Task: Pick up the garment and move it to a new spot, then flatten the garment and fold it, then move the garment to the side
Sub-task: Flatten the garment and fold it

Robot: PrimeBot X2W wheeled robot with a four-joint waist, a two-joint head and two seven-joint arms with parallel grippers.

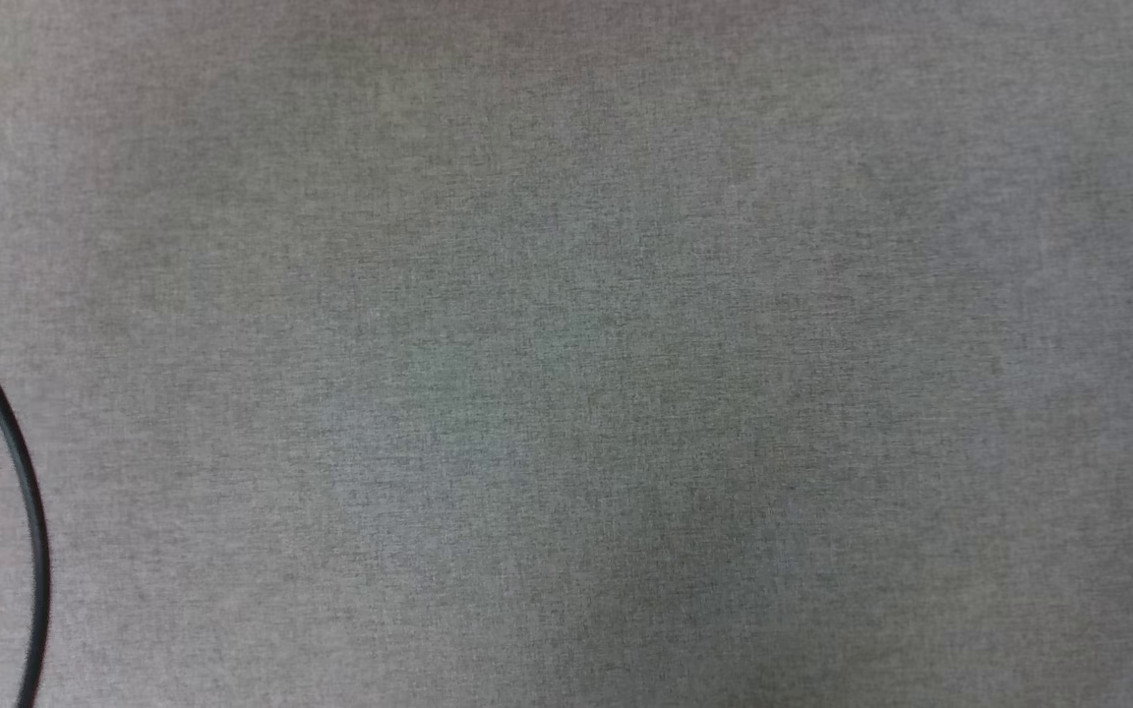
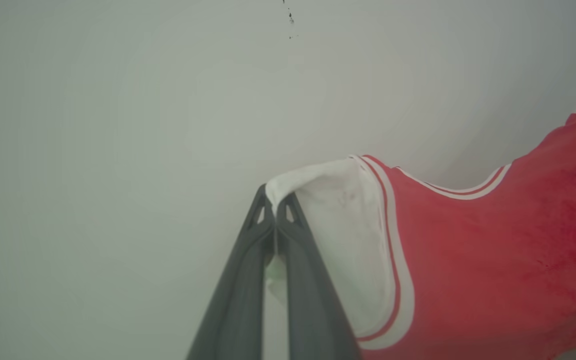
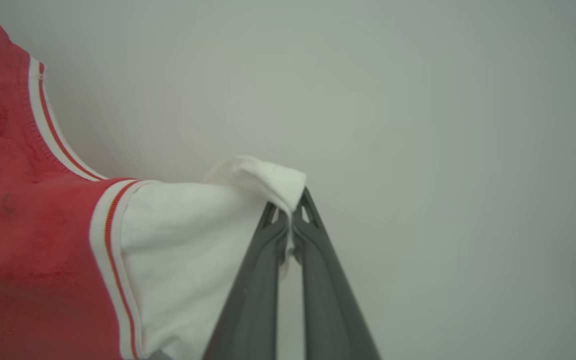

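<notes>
1. Garment (image 2: 468, 260): a red T-shirt with white sleeves. It hangs by its 2 sleeve ends against a plain pale background.
2. Left gripper (image 2: 275, 207): the jaws are pressed together, pinching the folded edge of 1 white sleeve (image 2: 338, 225) at the very fingertips.
3. Right gripper (image 3: 290, 212): the jaws are likewise pressed together, pinching the edge of the other sleeve (image 3: 188, 240).
4. Key relation: from the left jaws the shirt runs off to that view's right, and from the right jaws to that view's left. We therefore place it between the 2 arms, with its long axis along the shoulder line from sleeve to sleeve. The striped neckline (image 2: 468, 192) dips at mid-span. Neither arm is nearer, since each holds 1 end.
5. Landing place: a grey cloth table (image 1: 566, 354) with a black cable (image 1: 26, 492) curving along its left edge.
6. Judgement: we take the carry to be under way. Laying the shirt flat would need both arms to lower together, keeping the span stretched and clear of the cable.
</notes>
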